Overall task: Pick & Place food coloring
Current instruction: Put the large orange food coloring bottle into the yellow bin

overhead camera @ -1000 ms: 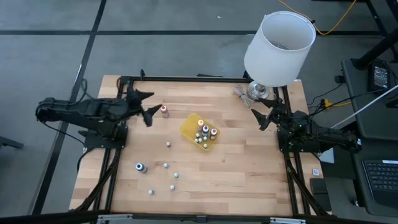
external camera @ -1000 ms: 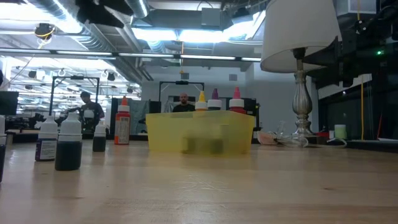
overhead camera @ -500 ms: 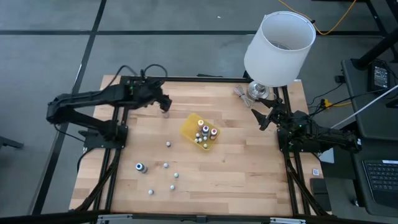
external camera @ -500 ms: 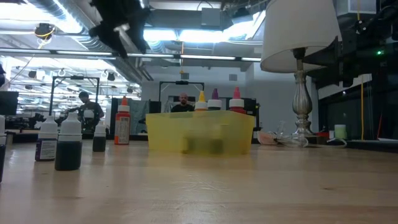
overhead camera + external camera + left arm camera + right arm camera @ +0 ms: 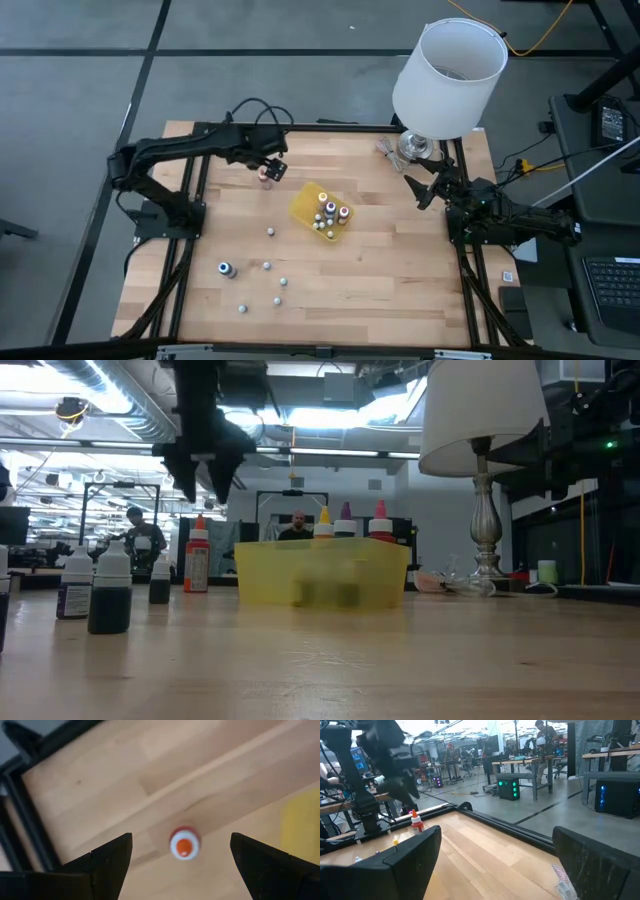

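Wooden table (image 5: pixel 380 270), framed by black rails, carrying the following:

Red-capped bottle (image 5: pixel 265 178): upright, alone near the far edge toward the left corner, well apart from the other loose ones. Seen from straight above in the left wrist view (image 5: pixel 184 844), red and white cap with an orange tip, bare wood on every side of it.

Left gripper (image 5: pixel 270 166): poised directly above the red-capped bottle, fingers spread wide to either side and not touching it; nothing held. In the low view (image 5: pixel 203 478) it hangs clear above the bottle's cap.

Yellow tray (image 5: pixel 304 205): near the table's middle, just beside the red-capped bottle on its right-edge side. Contains a cluster of bottles (image 5: pixel 331 214) with yellow, purple and red caps, standing upright.

Loose bottles (image 5: pixel 266 268): a scatter of about six small ones toward the near-left corner, one of them dark-filled (image 5: pixel 225 268), all standing apart from each other.

Lamp (image 5: pixel 445 80): white shade, metal base at the far-right corner, shade overhanging the far edge.

Lamp cord (image 5: pixel 388 150): bundled, touching the lamp base.

Right gripper (image 5: pixel 424 183): parked at the right edge beside the lamp base, fingers apart, empty.

Beyond the table: a person (image 5: pixel 143 538) in the workshop behind
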`<action>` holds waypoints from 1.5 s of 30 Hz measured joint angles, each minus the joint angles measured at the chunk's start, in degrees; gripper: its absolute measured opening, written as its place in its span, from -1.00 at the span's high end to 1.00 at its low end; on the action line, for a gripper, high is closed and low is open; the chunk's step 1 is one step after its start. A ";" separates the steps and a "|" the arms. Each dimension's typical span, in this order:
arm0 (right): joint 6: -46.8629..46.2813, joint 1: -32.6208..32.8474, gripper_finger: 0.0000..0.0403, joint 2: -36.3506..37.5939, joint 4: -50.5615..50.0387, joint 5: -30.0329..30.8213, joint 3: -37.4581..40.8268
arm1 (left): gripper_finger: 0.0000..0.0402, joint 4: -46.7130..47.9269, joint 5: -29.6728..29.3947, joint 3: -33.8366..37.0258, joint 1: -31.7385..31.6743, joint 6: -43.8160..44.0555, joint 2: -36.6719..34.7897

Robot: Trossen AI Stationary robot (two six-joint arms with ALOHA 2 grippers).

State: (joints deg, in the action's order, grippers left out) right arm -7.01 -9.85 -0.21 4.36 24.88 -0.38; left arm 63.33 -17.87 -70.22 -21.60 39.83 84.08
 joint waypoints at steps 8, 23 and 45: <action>0.00 0.00 -0.89 0.00 0.00 0.00 0.00 | -0.64 1.27 2.09 0.46 -1.47 -2.95 5.40; 0.00 0.00 -0.89 0.00 0.00 0.00 0.00 | -0.64 0.50 5.72 1.38 -1.45 -5.61 10.66; 0.00 0.00 -0.89 0.00 0.02 0.00 -0.01 | -0.62 -1.81 8.91 1.38 -2.84 -9.15 10.64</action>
State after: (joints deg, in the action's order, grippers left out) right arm -7.01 -9.85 -0.21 4.38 24.88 -0.39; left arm 61.52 -8.96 -68.84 -24.44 30.68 94.72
